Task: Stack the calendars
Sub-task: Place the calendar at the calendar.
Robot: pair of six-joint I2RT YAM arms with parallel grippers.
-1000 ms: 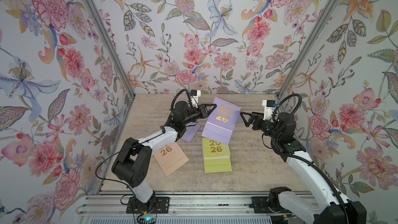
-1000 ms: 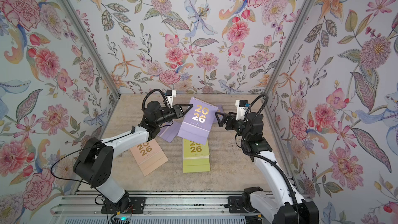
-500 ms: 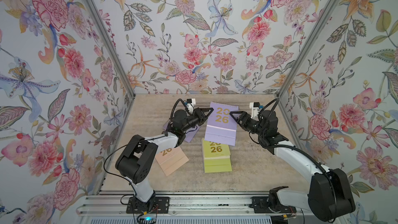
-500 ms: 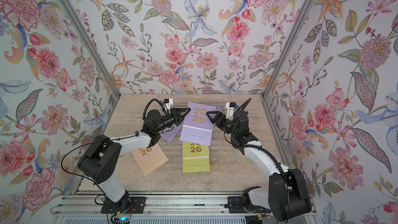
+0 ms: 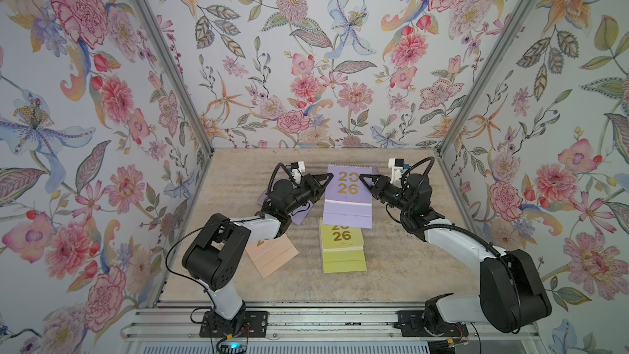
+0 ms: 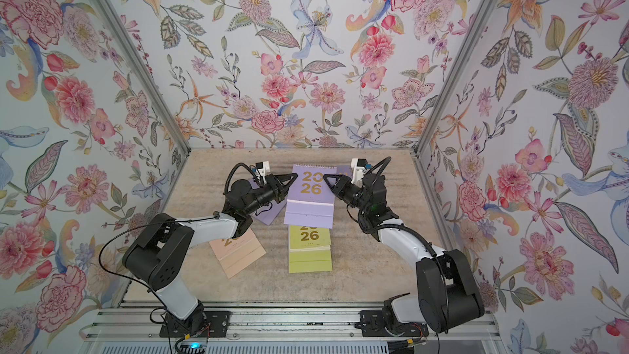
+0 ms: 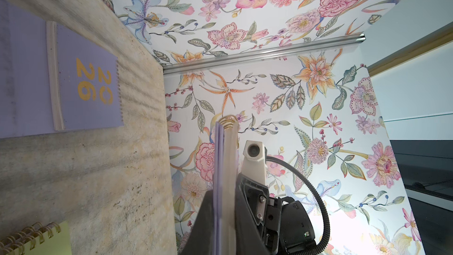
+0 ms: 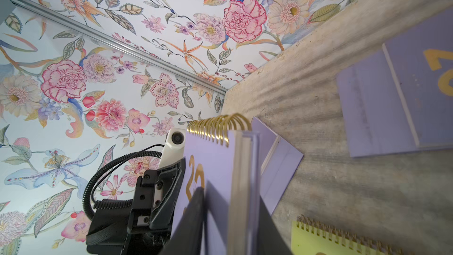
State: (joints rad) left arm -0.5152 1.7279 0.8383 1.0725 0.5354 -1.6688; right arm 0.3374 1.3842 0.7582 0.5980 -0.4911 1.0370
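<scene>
While pinched between left gripper (image 5: 327,177), right gripper (image 5: 363,178) (seemingly), lilac calendar (image 5: 348,203).

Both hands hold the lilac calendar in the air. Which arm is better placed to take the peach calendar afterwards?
Left. The peach calendar lies right beside the left arm, partly under it; the yellow-green calendar lies between it and the right arm.

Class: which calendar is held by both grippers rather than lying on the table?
The middle lilac calendar, gripped on its sides by the left gripper and right gripper. The peach calendar, yellow-green calendar and other lilac ones lie on the table.
</scene>
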